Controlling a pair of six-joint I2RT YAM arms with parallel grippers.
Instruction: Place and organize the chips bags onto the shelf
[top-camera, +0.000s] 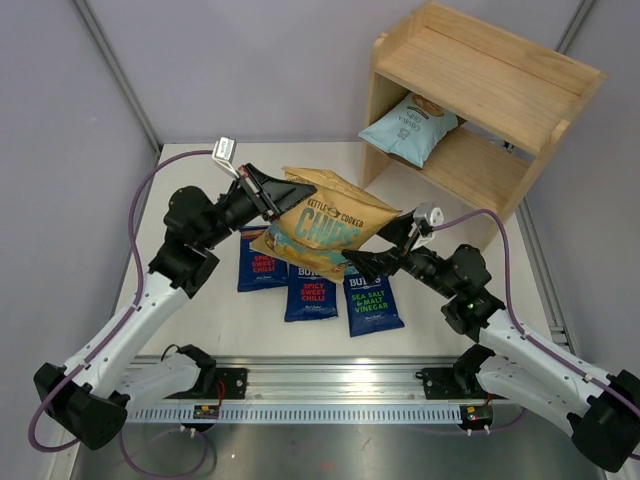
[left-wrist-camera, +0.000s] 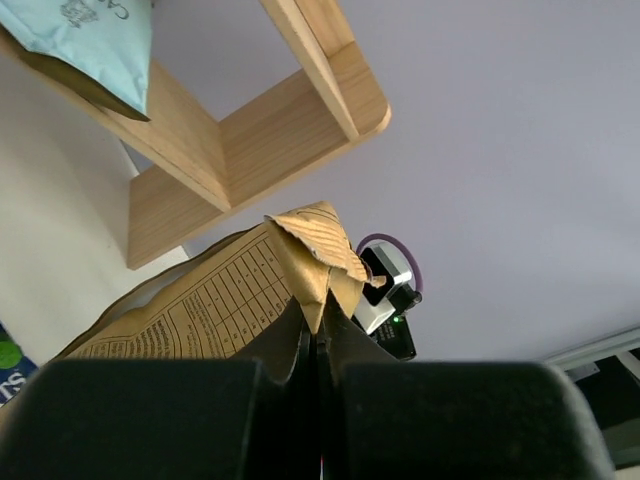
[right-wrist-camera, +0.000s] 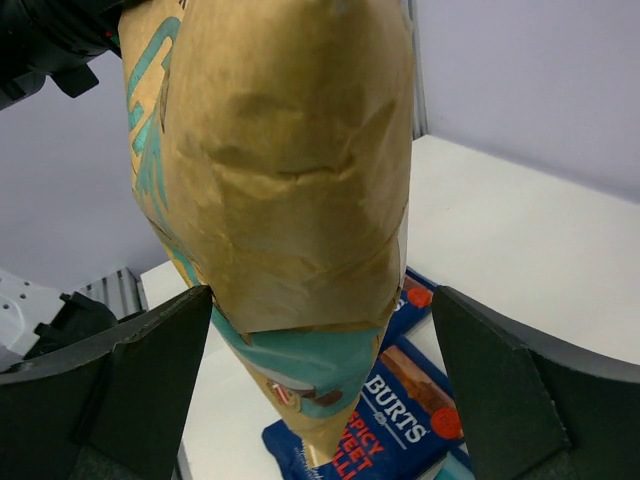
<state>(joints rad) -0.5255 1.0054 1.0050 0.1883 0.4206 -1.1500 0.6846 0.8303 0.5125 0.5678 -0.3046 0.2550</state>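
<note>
L gripper (top-camera: 283, 193): jaws fully closed, pinching the top seam corner of the big yellow-and-teal bag (top-camera: 330, 222). Its wrist cam agrees: L gripper (left-wrist-camera: 318, 325) tips are pressed together w/ the folded brown seam of the big yellow-and-teal bag (left-wrist-camera: 210, 315) sticking up out of them. The bag is off the table (top-camera: 200, 315). It hangs tilted from the grip, body stretching away from L gripper toward R gripper (top-camera: 366, 262).

R gripper: jaws at widest, nothing gripped. In its wrist cam, R gripper (right-wrist-camera: 320, 310) straddles the lower part of the big yellow-and-teal bag (right-wrist-camera: 290, 180), which sits between the two fingers (right-wrist-camera: 140, 380). Contact w/ either finger: can't tell.

Below both grippers, 3 dark-blue bags lie flat on the table in a row:
- left red-lettered bag (top-camera: 262, 262), under the L gripper side
- middle red-lettered bag (top-camera: 311, 292), between the two grippers
- green-lettered bag (top-camera: 372, 302), just below R gripper

The two red-lettered bags' neighbouring edges touch or overlap; can't separate which. A strip of table shows between the middle and green-lettered bags.

Shelf (top-camera: 480, 70): beyond R gripper, well apart from both. Pale-blue bag (top-camera: 410, 128) lies on the lower tier at the end nearer L gripper, front edge poking out past the board. In L wrist cam the shelf (left-wrist-camera: 250, 150) and pale-blue bag (left-wrist-camera: 90, 45) are ahead of the tips, apart from them.
</note>
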